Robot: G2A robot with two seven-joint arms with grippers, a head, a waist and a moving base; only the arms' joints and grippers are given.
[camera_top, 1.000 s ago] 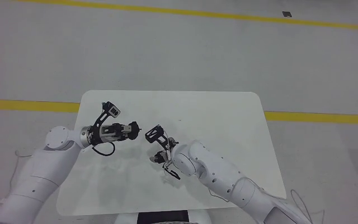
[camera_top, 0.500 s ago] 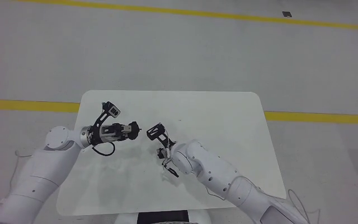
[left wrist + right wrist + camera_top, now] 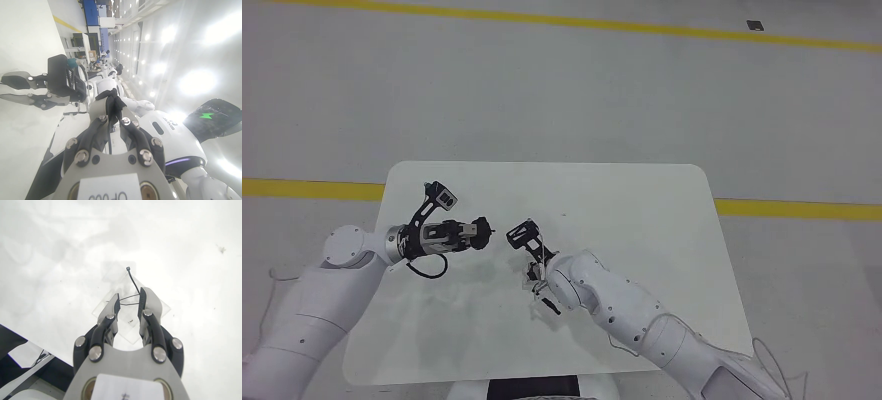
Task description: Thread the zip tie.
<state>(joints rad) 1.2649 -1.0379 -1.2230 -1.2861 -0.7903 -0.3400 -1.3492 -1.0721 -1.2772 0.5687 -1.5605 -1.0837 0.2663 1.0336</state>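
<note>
A black zip tie [image 3: 132,279] lies on a clear plastic sheet [image 3: 162,308] on the white table [image 3: 642,200], its small head pointing away from me. My right gripper [image 3: 130,292] hangs open just above it, and thin black strands cross between the fingers. In the top view the right gripper [image 3: 538,290] points down at the table's middle front. My left gripper [image 3: 485,230] is held level above the table's left part, aimed toward the right arm. The left gripper [image 3: 113,95] is shut on a thin black zip tie [image 3: 109,136] that runs back between its fingers.
The right arm's black wrist camera [image 3: 58,75] sits close in front of the left gripper. The table's right half and far side are bare white surface. The near table edge [image 3: 37,349] lies well behind the right gripper.
The right arm has shifted a little to the left and its gripper has settled closer over the plastic sheet. The left arm has not moved.
</note>
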